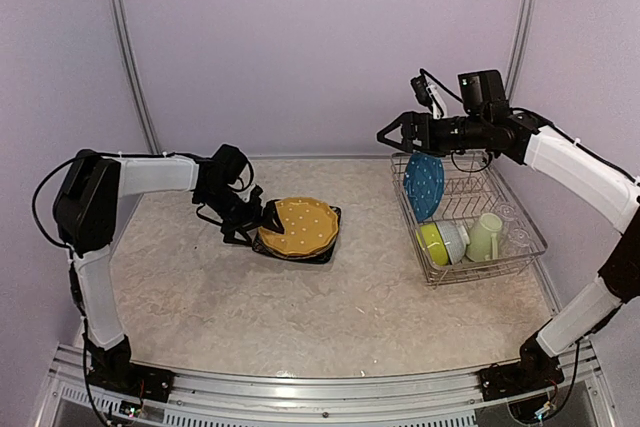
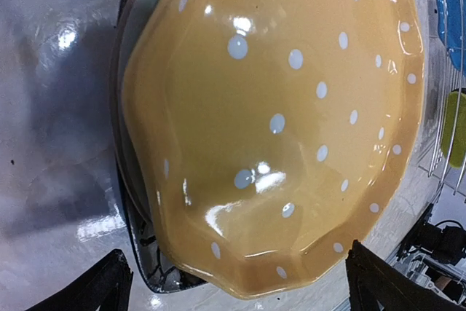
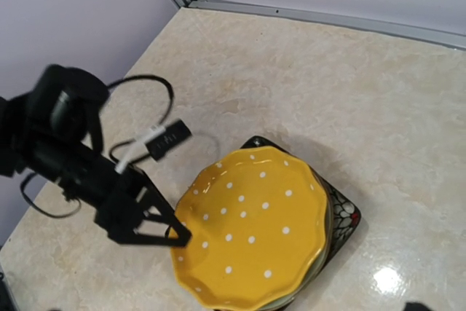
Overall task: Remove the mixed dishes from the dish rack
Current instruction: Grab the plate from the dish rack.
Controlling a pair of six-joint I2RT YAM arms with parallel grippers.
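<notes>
Tabletop [image 1: 200, 297] of pale marbled stone carries the dish rack [image 1: 487, 269], a low silver wire frame and the widest thing on it.

Well to the left of the rack, out on the stone, lies a stack of plates. At the bottom is the black square plate [image 3: 344, 214], of which only corners and a patterned edge show. On top is the orange plate [image 1: 298, 226], wavy-rimmed and white-dotted. Between them the left wrist view shows a sliver of a pale plate [image 2: 133, 180], too little of it to tell any pattern.

In the rack's left half the blue white-dotted plate [image 1: 424, 185] stands on edge among the prongs. In the near part of the rack the lime bowl [image 1: 434, 242] lies tipped on its side, with the white bowl [image 1: 457, 237] nested against it and largely hidden. The pale green mug [image 1: 485, 237] stands just to their right. Faint clear glassware [image 1: 513, 219] shows along the rack's right side (too dim to count).

The left gripper [image 1: 264, 219] is at the rim of the orange plate on the side away from the rack. Its fingers [image 2: 109, 285] are spread wide and hold nothing. The right gripper [image 1: 384, 133] hangs above the rack's far left corner, empty. Only dark slivers at the bottom corners of its own camera view show, which suggests parted jaws.
</notes>
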